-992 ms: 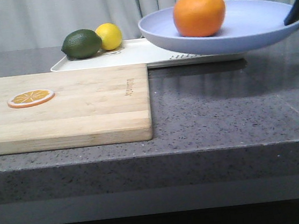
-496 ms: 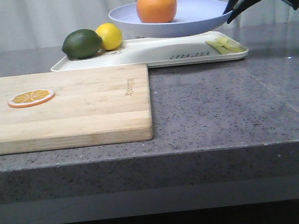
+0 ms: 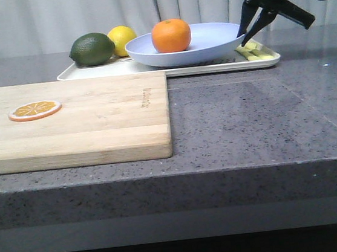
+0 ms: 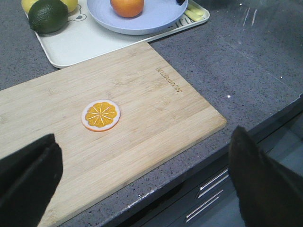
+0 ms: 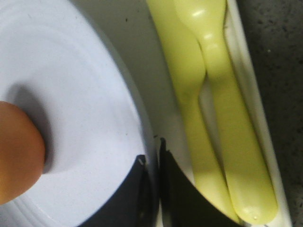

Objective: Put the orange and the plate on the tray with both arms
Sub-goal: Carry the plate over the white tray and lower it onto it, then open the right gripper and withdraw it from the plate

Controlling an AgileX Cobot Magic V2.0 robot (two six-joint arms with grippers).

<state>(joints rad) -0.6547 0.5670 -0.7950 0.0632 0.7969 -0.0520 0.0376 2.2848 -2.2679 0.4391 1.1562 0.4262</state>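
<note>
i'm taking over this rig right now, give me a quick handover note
Right gripper: shut on the rim of the plate, which it has not let go.
Left gripper: open, holding nothing, above the cutting board.
The orange sits in the plate, and the plate looks set down on the tray, beside the yellow-green cutlery. An avocado and a lemon sit at the tray's other end.
Done: orange and plate appear to be on the tray.
Left: open the right gripper and pull clear without dragging the plate.
</note>
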